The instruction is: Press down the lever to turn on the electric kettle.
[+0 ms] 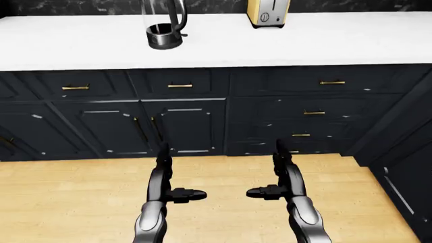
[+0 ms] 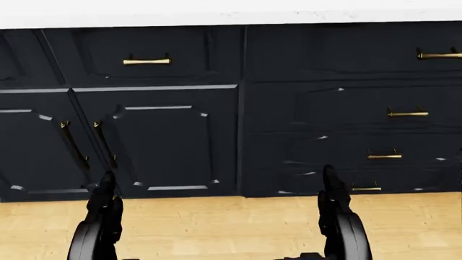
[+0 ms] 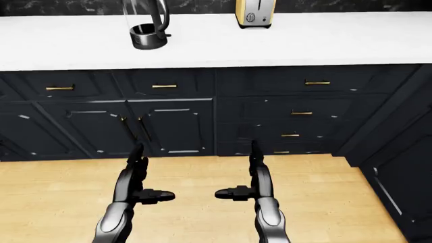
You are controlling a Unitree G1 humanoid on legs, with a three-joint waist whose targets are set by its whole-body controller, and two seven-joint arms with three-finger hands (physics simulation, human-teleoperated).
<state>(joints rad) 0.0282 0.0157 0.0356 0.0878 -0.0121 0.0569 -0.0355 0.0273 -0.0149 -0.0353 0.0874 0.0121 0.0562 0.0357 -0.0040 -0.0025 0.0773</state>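
Note:
The electric kettle (image 1: 164, 24), clear glass on a dark round base, stands on the white counter (image 1: 270, 43) at the upper left of the left-eye view, its top cut off by the frame. A small lever juts from its base on the right (image 1: 182, 35). My left hand (image 1: 168, 177) and right hand (image 1: 273, 174) are held low over the wooden floor, far below the counter, fingers open and thumbs pointing inward. Both are empty. The kettle does not show in the head view.
A yellow toaster (image 1: 268, 12) stands on the counter to the right of the kettle. Dark cabinets with brass handles (image 1: 180, 85) run under the counter. A dark cabinet run (image 1: 405, 167) juts out at the right. Wooden floor (image 1: 67, 202) lies below.

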